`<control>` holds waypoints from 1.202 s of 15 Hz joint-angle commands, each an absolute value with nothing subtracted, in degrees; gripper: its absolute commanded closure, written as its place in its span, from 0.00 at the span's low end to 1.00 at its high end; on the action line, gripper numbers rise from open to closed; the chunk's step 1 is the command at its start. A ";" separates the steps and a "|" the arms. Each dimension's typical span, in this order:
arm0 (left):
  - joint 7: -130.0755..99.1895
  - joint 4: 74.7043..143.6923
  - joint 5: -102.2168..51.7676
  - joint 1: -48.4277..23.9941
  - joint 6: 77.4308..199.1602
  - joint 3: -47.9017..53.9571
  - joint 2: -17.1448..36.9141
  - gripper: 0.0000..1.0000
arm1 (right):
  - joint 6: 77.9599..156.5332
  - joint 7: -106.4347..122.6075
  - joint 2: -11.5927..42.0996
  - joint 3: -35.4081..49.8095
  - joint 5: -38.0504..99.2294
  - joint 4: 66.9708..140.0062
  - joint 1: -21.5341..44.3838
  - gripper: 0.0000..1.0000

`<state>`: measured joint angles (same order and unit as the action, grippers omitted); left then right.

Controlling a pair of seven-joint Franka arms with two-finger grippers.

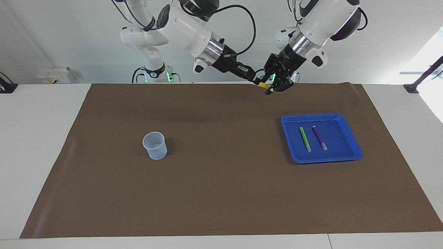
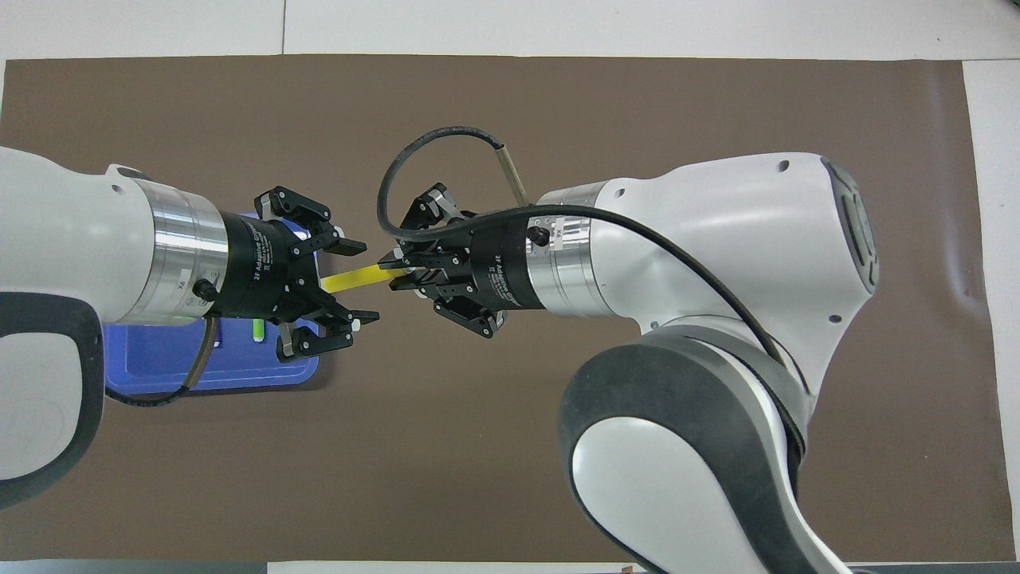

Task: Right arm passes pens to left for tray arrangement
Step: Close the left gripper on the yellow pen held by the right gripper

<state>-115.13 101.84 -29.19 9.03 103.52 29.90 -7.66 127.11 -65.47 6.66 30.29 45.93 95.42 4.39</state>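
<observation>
My right gripper (image 1: pixel 256 80) (image 2: pixel 396 272) is shut on one end of the yellow pen (image 1: pixel 263 85) (image 2: pixel 355 277), holding it in the air over the middle part of the mat. My left gripper (image 1: pixel 268 87) (image 2: pixel 356 281) faces it. Its fingers stand on either side of the pen's free end, still apart from it. The green pen (image 1: pixel 305 139) and purple pen (image 1: pixel 319 137) lie side by side in the blue tray (image 1: pixel 322 115) at the left arm's end of the table. In the overhead view the left arm covers most of the tray (image 2: pixel 159 368).
A translucent pale-blue cup (image 1: pixel 155 145) stands upright on the brown mat (image 1: pixel 221 193) toward the right arm's end. White tabletop (image 1: pixel 41 138) borders the mat. A black cable (image 2: pixel 430 147) loops off the right wrist.
</observation>
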 commanded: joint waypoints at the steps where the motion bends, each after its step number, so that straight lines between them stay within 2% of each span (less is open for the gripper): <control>1: -116.10 103.54 -29.35 8.70 103.80 29.36 -9.84 0.65 | 128.06 -66.27 7.38 31.03 45.09 94.66 4.22 1.00; 5: -116.19 103.54 -29.27 9.32 103.80 29.18 -10.63 0.66 | 127.97 -66.27 7.38 31.11 44.82 94.66 4.22 1.00; 6: -116.28 103.54 -29.35 9.32 103.80 29.18 -10.63 0.71 | 128.06 -66.27 7.38 31.20 44.82 94.66 4.22 1.00; 7: -116.19 103.62 -29.27 9.32 103.80 29.18 -10.72 0.80 | 128.06 -66.27 7.38 31.29 44.82 94.66 4.22 1.00; 8: -116.02 103.62 -29.27 9.23 103.80 29.18 -10.72 0.96 | 127.97 -66.27 7.38 31.29 44.82 94.66 4.22 1.00; 9: -115.84 103.71 -29.27 9.05 103.71 29.18 -10.81 1.00 | 128.06 -66.27 7.38 31.29 44.74 94.66 4.22 1.00; 16: -115.75 103.97 -29.27 9.23 103.80 29.09 -11.34 1.00 | 127.79 -65.75 7.38 31.29 44.74 94.83 4.13 1.00; 17: -115.66 103.97 -29.27 9.32 103.89 29.09 -11.42 1.00 | 127.79 -65.48 7.38 31.20 44.30 94.83 4.13 0.44; 18: -115.58 104.06 -29.27 9.32 103.97 29.09 -11.43 1.00 | 127.79 -65.65 7.30 31.20 42.47 94.83 4.13 0.00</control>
<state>-115.11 102.25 -28.91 9.28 103.51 29.63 -9.36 127.18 -65.46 6.79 30.56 45.07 95.42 4.40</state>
